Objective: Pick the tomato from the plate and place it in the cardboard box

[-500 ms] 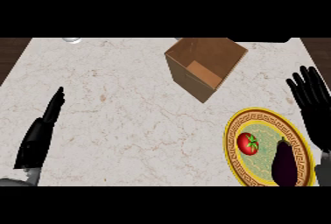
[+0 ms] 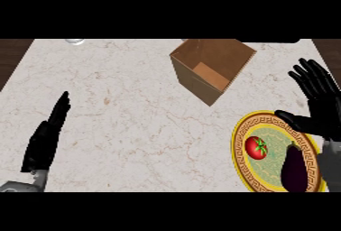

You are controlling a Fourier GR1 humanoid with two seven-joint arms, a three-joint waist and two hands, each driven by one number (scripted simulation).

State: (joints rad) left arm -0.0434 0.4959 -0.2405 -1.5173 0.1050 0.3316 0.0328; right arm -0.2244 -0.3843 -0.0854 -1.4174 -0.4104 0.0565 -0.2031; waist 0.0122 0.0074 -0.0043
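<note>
- We see the tomato (image 2: 256, 148) lying on the left part of the yellow-rimmed plate (image 2: 241, 155), below and to the left of the right hand (image 2: 321, 106).
- The right hand is spread open with its fingers straight, holding nothing; its thumb reaches over the plate's upper rim, apart from the tomato.
- A dark eggplant (image 2: 295, 167) lies just right of the tomato on the same plate.
- The cardboard box (image 2: 212, 67) stands open on the counter (image 2: 133, 113), up and left of the plate.
- The left hand (image 2: 47, 137) rests open at the left edge.
- The plate's right side is just inside the view's edge, and the right forearm hides part of it.
</note>
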